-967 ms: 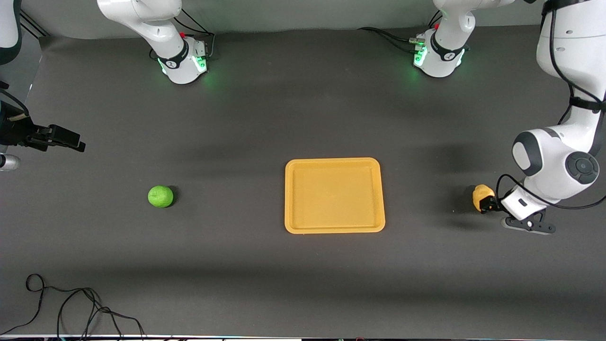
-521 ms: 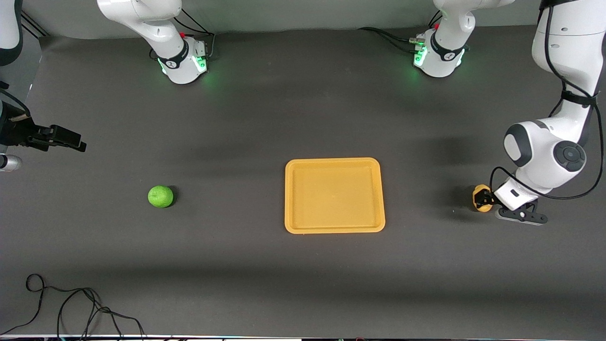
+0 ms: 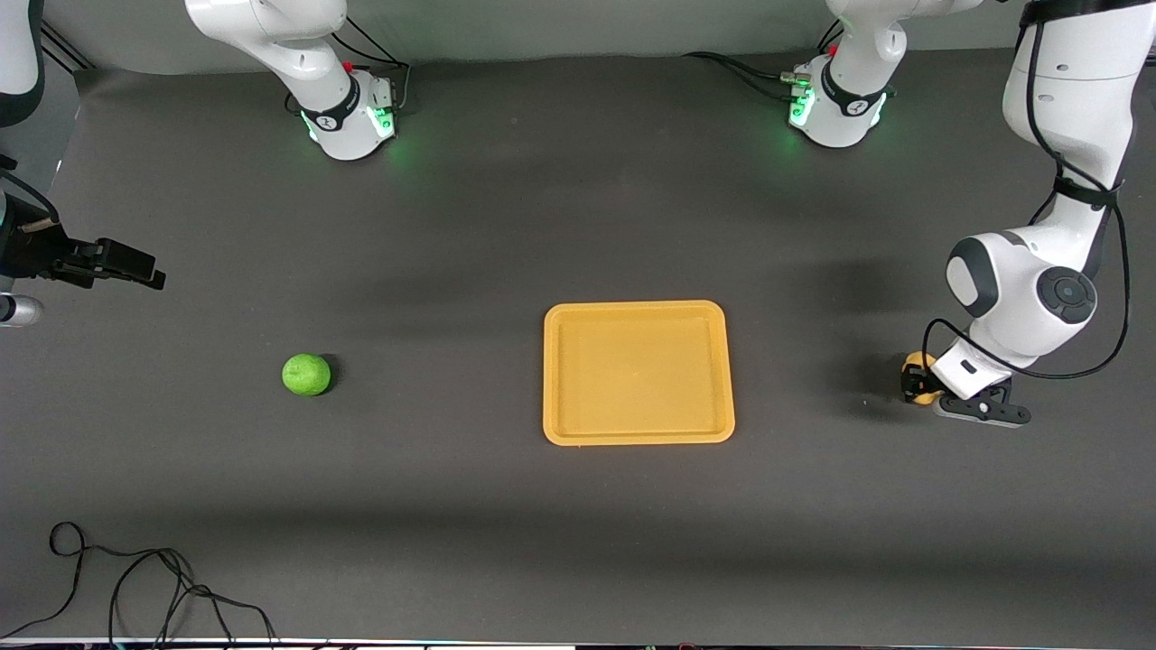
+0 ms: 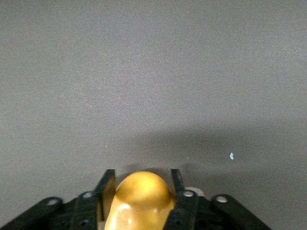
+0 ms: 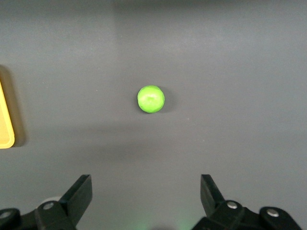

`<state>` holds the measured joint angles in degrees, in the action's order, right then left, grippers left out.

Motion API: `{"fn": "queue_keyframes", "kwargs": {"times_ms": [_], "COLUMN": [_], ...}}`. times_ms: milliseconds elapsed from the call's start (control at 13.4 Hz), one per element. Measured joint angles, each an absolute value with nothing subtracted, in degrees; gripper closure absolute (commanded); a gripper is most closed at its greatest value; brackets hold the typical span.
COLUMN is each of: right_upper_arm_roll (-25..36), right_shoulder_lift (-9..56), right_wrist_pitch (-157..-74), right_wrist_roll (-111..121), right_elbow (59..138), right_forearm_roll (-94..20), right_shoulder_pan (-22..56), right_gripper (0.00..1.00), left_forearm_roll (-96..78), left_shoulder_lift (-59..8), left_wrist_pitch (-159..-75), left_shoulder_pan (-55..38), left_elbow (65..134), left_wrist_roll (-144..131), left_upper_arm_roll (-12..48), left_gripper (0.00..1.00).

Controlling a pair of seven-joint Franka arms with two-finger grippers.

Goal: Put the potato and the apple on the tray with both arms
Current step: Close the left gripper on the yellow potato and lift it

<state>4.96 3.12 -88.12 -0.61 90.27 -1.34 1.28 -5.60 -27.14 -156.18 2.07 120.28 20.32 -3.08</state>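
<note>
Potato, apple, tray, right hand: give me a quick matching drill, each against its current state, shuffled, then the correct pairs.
Things:
1. potato
2. apple
3. tray
4. right hand

States:
A. open, up in the air at the right arm's end of the table, apple in its view
B. bare, nothing on it
C. between the closing fingers of the left hand
D. loose on the table, toward the right arm's end

Pairs: 1-C, 2-D, 3-B, 4-A

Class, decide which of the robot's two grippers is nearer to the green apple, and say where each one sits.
Right. The right gripper hangs open over the table near the apple; the left gripper is closing on the potato, past the tray.
</note>
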Motion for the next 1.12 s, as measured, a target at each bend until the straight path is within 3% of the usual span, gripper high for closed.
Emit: {"fn": "queue_keyframes", "kwargs": {"times_ms": [74, 149, 298, 1116], "right_upper_arm_roll": [5.0, 5.0, 5.0, 5.0], "right_shoulder_lift": [3.1, 3.1, 3.1, 3.1], "right_wrist_pitch": [-88.1, -88.1, -88.1, -88.1], "right_wrist_roll": [-0.6, -0.6, -0.6, -0.6], "right_elbow": [90.3, 90.4, 90.5, 90.5], "right_forearm_roll": [-1.3, -1.3, -1.3, -1.3], "right_shoulder_pan": [1.3, 1.3, 1.3, 1.3], "right_gripper": [0.00, 0.00, 0.00, 0.00], "left_forearm_roll": [-5.6, -5.6, -5.6, -5.6], "left_shoulder_lift": [-27.2, -27.2, -27.2, -27.4], "left_wrist_pitch": [-156.3, -156.3, -156.3, -156.4], "left_shoulder_pan": [2.1, 2.1, 2.1, 2.3], "left_elbow": [120.3, 120.3, 120.3, 122.3], "left_wrist_roll": [20.4, 20.6, 21.5, 22.9], "left_upper_arm_roll": [-3.1, -3.1, -3.2, -3.4], "left_gripper": [0.58, 0.22, 0.03, 0.01]}}
